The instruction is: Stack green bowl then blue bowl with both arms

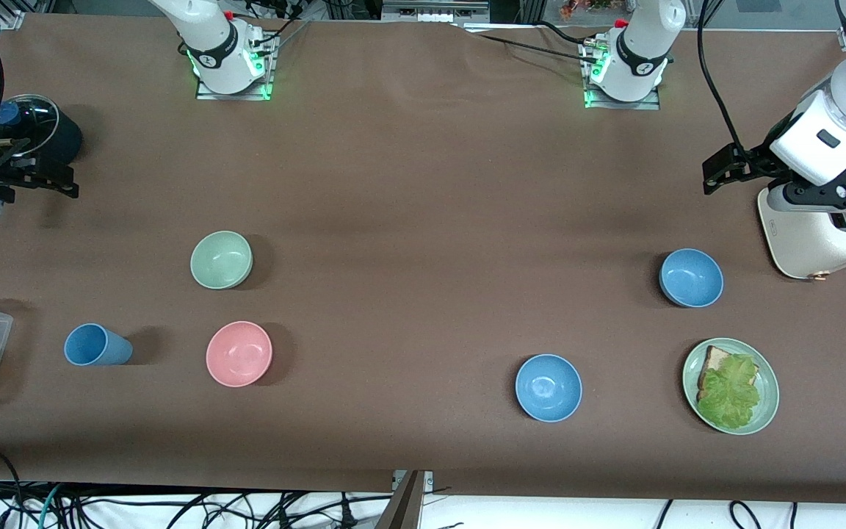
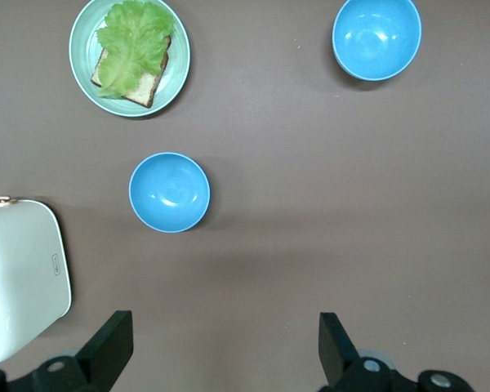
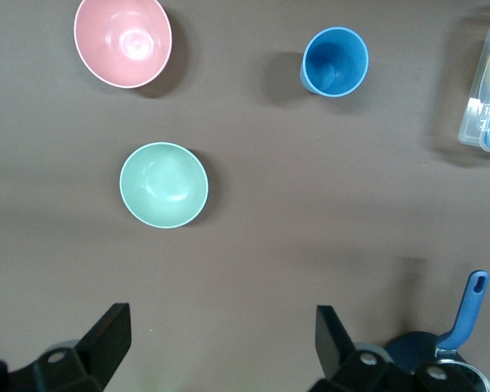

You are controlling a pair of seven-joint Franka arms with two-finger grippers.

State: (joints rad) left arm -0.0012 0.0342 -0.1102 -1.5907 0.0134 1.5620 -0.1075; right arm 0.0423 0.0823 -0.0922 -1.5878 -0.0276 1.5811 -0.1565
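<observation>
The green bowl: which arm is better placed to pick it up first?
Probably the right arm. The green bowl lies toward its end of the table, and the open right gripper looks down on it. The left gripper, also open, hangs by the toaster.

Counter point(image 1: 423, 184): wide and flat, covered edge to edge by a brown cloth with faint creases.
Near edge: white strip point(image 1: 614, 514) below the cloth, strewn with black cables point(image 1: 195, 507).
Top edge: metal framing point(image 1: 430, 9) and more cabling.
Light: even, from overhead; soft shadows on the cloth.
</observation>
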